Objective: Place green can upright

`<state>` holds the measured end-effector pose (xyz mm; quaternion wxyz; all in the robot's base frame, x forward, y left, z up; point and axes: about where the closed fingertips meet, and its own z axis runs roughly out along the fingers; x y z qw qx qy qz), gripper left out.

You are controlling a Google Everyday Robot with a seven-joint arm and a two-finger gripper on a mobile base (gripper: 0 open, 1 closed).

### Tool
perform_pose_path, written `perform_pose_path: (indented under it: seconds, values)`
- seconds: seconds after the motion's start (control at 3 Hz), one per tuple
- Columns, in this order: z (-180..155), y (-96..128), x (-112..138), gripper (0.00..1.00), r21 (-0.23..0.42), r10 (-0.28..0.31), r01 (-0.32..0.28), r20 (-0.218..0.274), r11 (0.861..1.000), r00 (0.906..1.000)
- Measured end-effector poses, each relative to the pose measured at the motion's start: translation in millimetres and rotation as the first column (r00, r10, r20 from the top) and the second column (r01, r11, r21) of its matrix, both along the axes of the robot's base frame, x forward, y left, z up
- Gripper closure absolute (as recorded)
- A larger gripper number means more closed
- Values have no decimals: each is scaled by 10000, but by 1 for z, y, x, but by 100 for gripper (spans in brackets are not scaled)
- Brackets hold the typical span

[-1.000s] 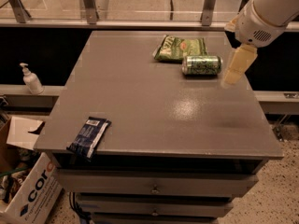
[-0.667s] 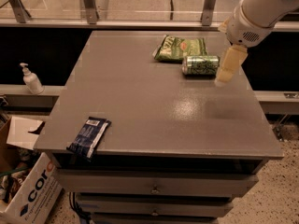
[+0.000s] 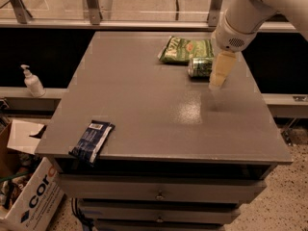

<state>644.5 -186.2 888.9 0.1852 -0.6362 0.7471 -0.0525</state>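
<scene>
the green can [image 3: 199, 67] lies on its side in the upper right of the frame, on the grey table [image 3: 144, 95], right against the lower edge of a crinkled green snack bag [image 3: 185, 50]. the gripper [image 3: 216, 84] hangs tip-down from the pale arm just right of the can, covering its right end, and it is open. a dark blue packet [image 3: 91, 141] sits at the table's lower left edge, well apart from the can.

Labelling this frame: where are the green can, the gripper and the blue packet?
green can [image 3: 200, 67], camera view, on its side label.
gripper [image 3: 216, 83], camera view, at its tip, beside the can.
blue packet [image 3: 91, 141], camera view, on its middle.
</scene>
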Motion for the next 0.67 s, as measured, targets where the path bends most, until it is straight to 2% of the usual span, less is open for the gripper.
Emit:
perform_pose_path:
  seconds: [0.67]
  values:
    - [-27, 0, 29, 0, -619, -160, 133, -433, 9980, 9989]
